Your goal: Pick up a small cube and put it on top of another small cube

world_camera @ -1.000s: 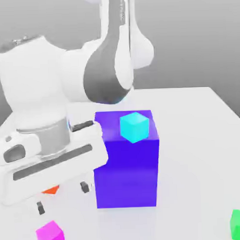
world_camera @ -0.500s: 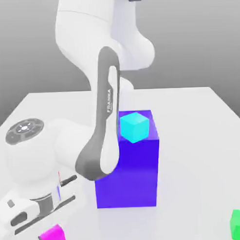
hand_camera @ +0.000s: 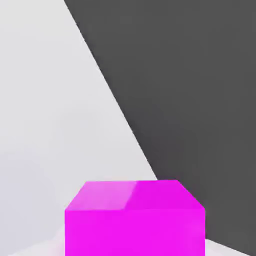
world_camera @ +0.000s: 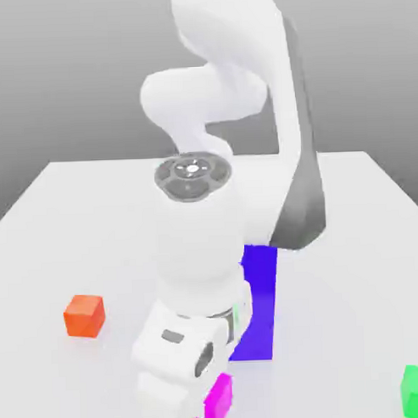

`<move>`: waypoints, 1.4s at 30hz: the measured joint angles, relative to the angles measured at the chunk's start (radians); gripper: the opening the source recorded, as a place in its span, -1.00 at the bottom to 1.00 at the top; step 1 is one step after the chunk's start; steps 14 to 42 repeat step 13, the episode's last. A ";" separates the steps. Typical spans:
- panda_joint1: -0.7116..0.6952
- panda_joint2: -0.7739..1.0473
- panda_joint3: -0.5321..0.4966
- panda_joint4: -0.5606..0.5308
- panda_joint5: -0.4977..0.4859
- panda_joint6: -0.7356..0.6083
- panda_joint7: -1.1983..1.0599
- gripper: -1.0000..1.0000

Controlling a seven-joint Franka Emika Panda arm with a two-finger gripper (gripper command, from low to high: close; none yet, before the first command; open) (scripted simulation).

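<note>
White arm (world_camera: 220, 195) bent low over the table (world_camera: 94, 216), hand (world_camera: 179, 358) holding the small cube (world_camera: 218, 397) — near the table's front edge, beside the purple-blue block (world_camera: 260, 304), orange-red cube (world_camera: 84, 315) and green cube (world_camera: 417, 387) well apart.

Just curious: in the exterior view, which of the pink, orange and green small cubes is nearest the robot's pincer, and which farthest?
1. Pink cube: held in the pincer, near the table's front edge.
2. Orange cube: toward the exterior view's left.
3. Green cube: far off at the exterior view's right.
</note>
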State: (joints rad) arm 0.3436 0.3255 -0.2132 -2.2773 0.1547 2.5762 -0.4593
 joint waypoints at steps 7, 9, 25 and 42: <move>0.192 -0.009 0.134 0.042 -0.101 -0.033 0.015 -1.00; 0.232 0.062 0.165 0.067 -0.118 0.018 0.013 -1.00; 0.238 0.094 0.170 0.072 -0.119 0.045 0.012 1.00; 0.238 0.094 0.170 0.072 -0.119 0.045 0.012 1.00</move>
